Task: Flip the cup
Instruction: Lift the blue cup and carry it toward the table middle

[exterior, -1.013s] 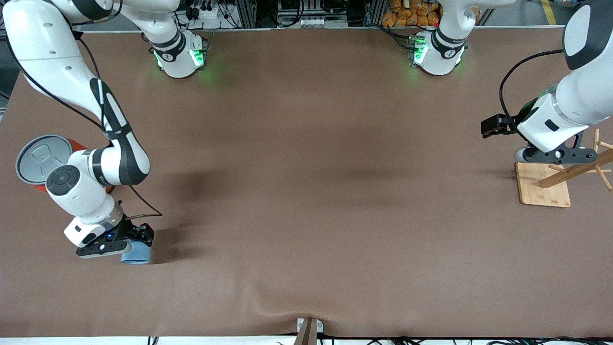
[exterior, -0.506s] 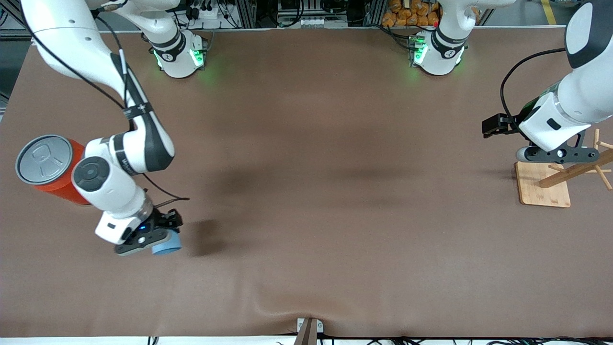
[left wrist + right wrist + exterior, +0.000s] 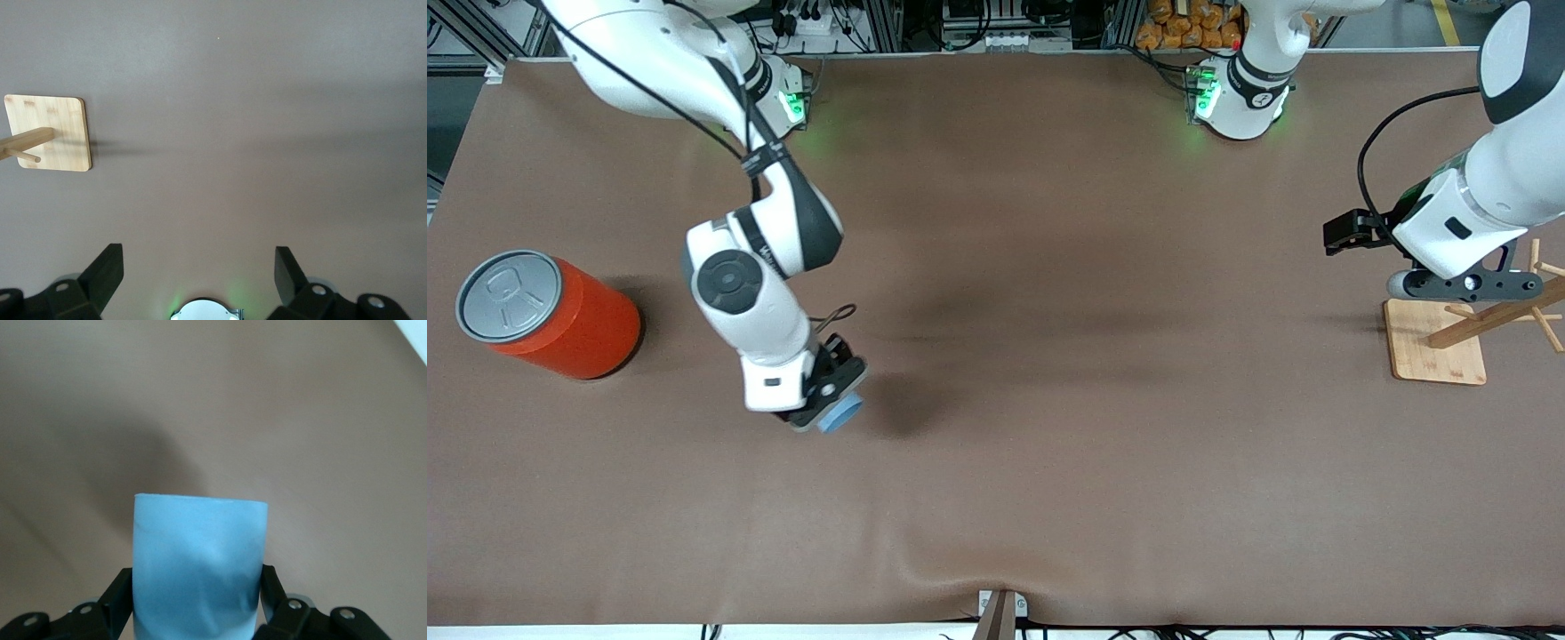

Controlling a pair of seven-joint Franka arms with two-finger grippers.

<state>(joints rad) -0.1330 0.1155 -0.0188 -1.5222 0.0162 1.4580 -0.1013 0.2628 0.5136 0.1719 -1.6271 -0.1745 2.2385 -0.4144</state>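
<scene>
Front view: my right end effector is clamped on the cup, carrying it over the counter, about 3 o'clock of the orange can. I'd say the flip comes next: roll the wrist, set it down.

Left wrist view: left end effector hangs spread wide and empty near the wooden rack, waiting.

Right wrist view: smooth, matte, tapered light-blue plastic between the fingers.

The can stands on the surface at the right arm's end. The wooden stand sits well apart from the can, at the left arm's end.
</scene>
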